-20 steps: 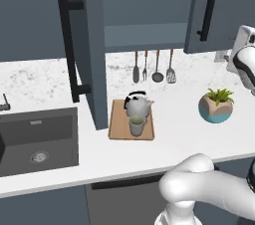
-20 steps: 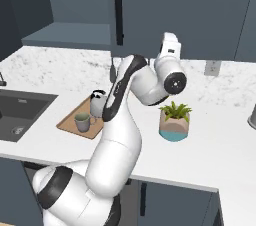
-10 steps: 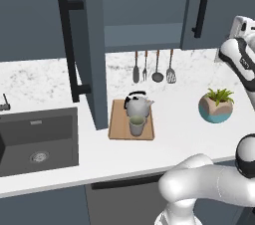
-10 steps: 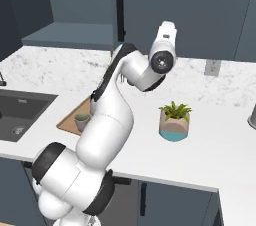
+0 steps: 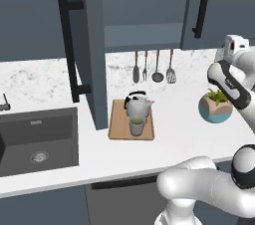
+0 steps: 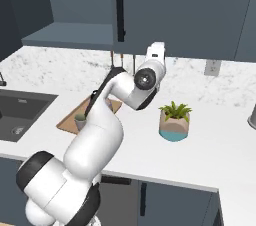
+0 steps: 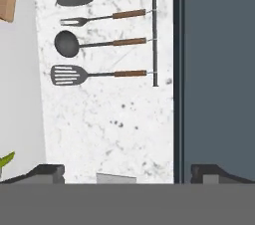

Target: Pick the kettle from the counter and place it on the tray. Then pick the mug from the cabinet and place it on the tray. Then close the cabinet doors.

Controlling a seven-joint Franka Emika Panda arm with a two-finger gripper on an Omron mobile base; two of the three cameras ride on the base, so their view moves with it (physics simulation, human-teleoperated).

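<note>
Since a second ago my arm swings left | gripper [image 7: 127, 171] spread, empty | kettle [image 5: 138, 105], mug [image 5: 137, 125] on tray [image 5: 119, 128] | next: push right cabinet door [image 5: 219, 7] flat, slowly.

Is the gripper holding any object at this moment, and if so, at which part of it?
Nothing is held. The gripper has its jaws wide apart, with only the wall behind them; the kettle and the mug rest on the tray.

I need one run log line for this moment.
kettle: on tray | mug: on tray | left cabinet door: open | pincer: open, empty
</note>
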